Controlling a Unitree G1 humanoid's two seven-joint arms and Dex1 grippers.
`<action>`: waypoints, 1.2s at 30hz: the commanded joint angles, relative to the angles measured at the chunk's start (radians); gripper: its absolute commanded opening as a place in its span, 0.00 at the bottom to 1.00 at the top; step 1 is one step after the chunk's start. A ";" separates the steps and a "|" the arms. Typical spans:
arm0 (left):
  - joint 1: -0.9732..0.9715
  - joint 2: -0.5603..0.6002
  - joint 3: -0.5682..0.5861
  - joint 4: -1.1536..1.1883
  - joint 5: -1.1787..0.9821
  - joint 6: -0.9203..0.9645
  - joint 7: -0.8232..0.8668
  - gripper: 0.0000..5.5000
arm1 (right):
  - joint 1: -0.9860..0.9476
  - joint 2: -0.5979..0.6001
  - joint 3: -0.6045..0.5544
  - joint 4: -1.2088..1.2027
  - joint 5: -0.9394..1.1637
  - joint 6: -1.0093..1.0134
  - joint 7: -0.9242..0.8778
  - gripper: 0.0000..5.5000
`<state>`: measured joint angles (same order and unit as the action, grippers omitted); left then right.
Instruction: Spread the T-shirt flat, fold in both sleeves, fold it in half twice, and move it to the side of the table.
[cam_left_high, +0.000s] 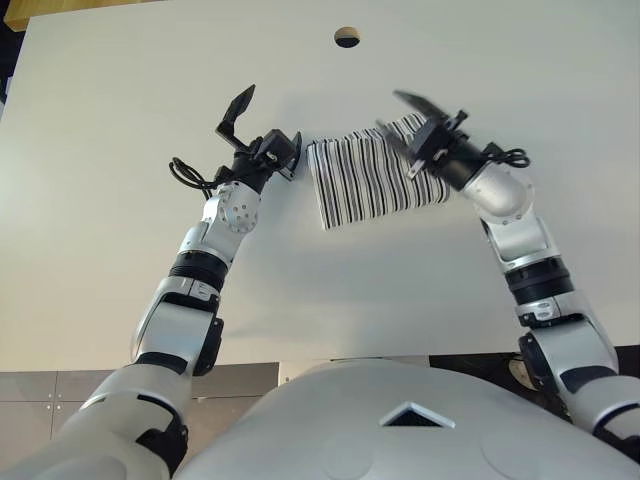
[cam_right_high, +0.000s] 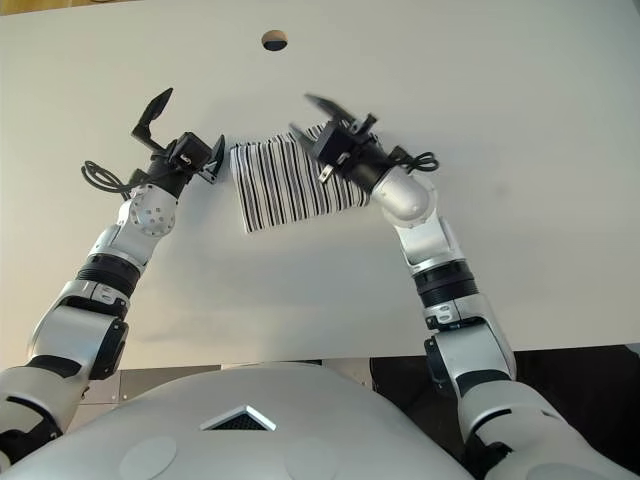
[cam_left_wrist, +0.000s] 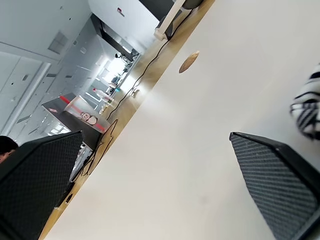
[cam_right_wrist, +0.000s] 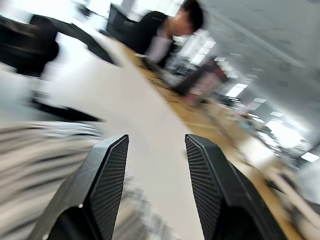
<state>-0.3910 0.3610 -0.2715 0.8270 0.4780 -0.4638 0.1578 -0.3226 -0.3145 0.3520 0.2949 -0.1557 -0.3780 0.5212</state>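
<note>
Left end effector (cam_left_high: 272, 115): wide open, holds nothing, just beside the left edge of the T-shirt.
T-shirt (cam_left_high: 365, 182): striped, folded into a small rectangle, lying flat on the white surface (cam_left_high: 120, 90) between the two end effectors.
Right end effector (cam_left_high: 390, 110): fingers apart, nothing between them, over the far right corner of the T-shirt; whether it touches the cloth I cannot tell.

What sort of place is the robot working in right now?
Probably an open-plan office or lab, though the background is blurred. Signs: a long white table with a round cable hole like an office desk, and ceiling light panels stretching over a large room behind.
</note>
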 joint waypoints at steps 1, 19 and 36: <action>0.007 -0.074 0.099 -0.061 -0.119 -0.016 0.065 1.00 | -0.119 0.069 0.023 0.320 -0.056 0.076 -0.046 0.38; 0.045 -0.354 0.258 -0.208 -0.457 -0.063 -0.015 1.00 | -0.256 -0.233 -0.802 1.003 0.467 0.294 -0.705 0.38; -0.196 -0.419 0.287 0.099 -0.449 -0.237 -0.047 1.00 | -0.127 0.071 -0.452 0.352 -0.064 -0.322 -0.925 0.38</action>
<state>-0.5667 -0.0552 0.0107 0.8882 0.0131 -0.6488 0.0929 -0.4925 -0.3514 -0.2284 0.7337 -0.0609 -0.6381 -0.3452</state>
